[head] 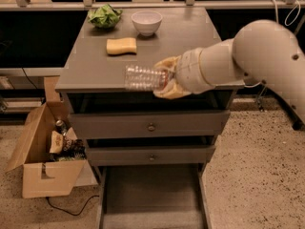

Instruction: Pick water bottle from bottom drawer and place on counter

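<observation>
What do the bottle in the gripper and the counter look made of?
Water bottle: thin clear plastic, glossy; ribbed, crinkled body you can see through. Counter: smooth matte grey slab, likely painted or laminated board; no grain visible. Gripper holds the bottle sideways at the counter's front edge.

the gripper (166,78), pale yellow-tan, sits at the front edge of the counter (90,66), its fingers clasping one end of the water bottle (142,78), which is clear and colourless with a ribbed, glinting pattern. the arm (257,49) behind it is off-white. the counter is flat grey with paler worn edges. the two upper drawers (114,125) are the same grey, each with a small dark knob (151,127). the bottom drawer (152,194) has a plain grey floor. on the counter lie a yellow sponge (121,46), a white bowl (146,22) and a green leafy thing (105,15). the cardboard box (33,168) is light brown. the ground (257,171) is beige, speckled dark.
</observation>
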Available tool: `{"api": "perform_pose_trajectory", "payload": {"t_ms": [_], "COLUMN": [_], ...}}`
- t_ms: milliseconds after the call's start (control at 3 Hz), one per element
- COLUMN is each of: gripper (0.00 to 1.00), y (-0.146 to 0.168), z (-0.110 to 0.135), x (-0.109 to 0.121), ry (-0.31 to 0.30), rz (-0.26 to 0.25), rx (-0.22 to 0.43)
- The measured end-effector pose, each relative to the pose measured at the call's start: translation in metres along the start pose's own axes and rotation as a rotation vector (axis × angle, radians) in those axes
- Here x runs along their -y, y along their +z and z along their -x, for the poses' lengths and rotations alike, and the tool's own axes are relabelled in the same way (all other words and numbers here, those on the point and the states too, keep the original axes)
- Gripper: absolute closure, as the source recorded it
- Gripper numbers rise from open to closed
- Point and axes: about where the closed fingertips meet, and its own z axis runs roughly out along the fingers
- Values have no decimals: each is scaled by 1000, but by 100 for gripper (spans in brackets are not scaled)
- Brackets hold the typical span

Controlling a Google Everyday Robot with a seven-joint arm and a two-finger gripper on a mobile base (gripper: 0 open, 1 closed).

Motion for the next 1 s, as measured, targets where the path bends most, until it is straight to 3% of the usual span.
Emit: {"api": "perform_pose_trajectory", "payload": {"t_ms": [333, 1000], "gripper": [100, 100], "y": [-5, 28], "z": [-3, -41], "x": [43, 135], "ry": [38, 268], "rz": [-53, -79], "rx": [30, 47]}}
